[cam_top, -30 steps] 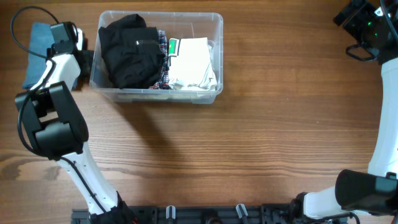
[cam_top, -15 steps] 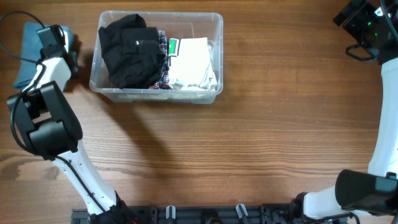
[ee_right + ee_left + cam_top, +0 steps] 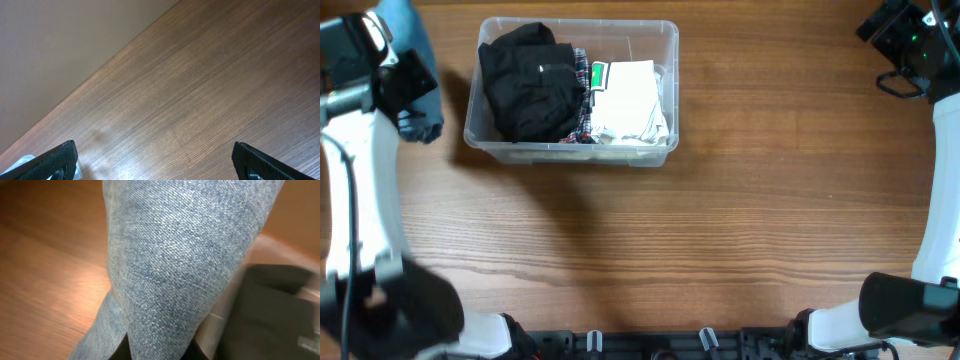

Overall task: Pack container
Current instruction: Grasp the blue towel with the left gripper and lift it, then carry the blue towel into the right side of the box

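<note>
The clear container stands at the back left of the table. It holds a black garment, a plaid piece and a white folded garment. Just left of it, my left gripper is raised above the table and shut on a blue denim garment. In the left wrist view the denim fills most of the picture and hangs between my dark fingers; the container's wall shows on the right. My right gripper stands open over bare wood at the far right corner.
The right arm's gripper and cables occupy the back right corner. The left arm's white links run down the left edge. A dark rail runs along the front edge. Brown wooden tabletop stretches between.
My left gripper has shut on the blue denim garment and lifted it off the table, swinging up beside the container. The right arm has not moved.
</note>
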`<state>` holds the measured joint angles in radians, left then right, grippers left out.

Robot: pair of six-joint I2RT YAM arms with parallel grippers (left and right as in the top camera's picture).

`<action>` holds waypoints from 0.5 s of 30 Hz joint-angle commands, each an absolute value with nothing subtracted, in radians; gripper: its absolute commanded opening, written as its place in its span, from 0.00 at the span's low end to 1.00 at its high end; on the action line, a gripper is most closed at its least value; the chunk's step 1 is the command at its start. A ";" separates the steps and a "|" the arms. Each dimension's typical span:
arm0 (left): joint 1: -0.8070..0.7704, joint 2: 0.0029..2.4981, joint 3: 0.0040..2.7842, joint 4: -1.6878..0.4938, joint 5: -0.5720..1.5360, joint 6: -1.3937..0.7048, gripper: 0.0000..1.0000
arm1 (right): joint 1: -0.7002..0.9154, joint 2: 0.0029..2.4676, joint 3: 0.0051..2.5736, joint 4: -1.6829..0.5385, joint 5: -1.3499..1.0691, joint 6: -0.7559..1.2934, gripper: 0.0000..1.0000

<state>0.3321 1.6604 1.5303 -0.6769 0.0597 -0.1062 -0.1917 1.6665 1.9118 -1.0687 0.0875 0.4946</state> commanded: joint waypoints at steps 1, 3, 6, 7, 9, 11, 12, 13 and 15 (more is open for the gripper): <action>0.328 1.462 1.545 -0.710 0.303 -0.143 0.04 | -0.194 1.670 1.909 -1.065 0.097 0.504 1.00; 0.328 1.369 1.545 -0.715 0.414 -0.148 0.04 | -0.194 1.670 1.909 -1.065 0.097 0.504 1.00; 0.291 1.298 1.545 -0.704 0.620 -0.199 0.04 | -0.194 1.670 1.909 -1.065 0.097 0.504 1.00; 0.275 1.298 1.545 -0.704 0.666 -0.199 0.04 | -0.194 1.670 1.909 -1.065 0.097 0.504 1.00; 0.229 1.320 1.545 -0.703 0.757 -0.199 0.04 | -0.194 1.670 1.909 -1.065 0.097 0.504 1.00; 0.144 1.375 1.545 -0.684 0.810 -0.199 0.04 | -0.194 1.670 1.909 -1.065 0.097 0.504 1.00; 0.091 1.412 1.545 -0.664 0.827 -0.199 0.04 | -0.194 1.670 1.909 -1.065 0.097 0.504 1.00; 0.035 1.452 1.545 -0.637 0.849 -0.199 0.04 | -0.194 1.670 1.909 -1.065 0.097 0.504 1.00; -0.052 1.533 1.545 -0.552 0.872 -0.268 0.04 | -0.194 1.670 1.909 -1.065 0.097 0.504 1.00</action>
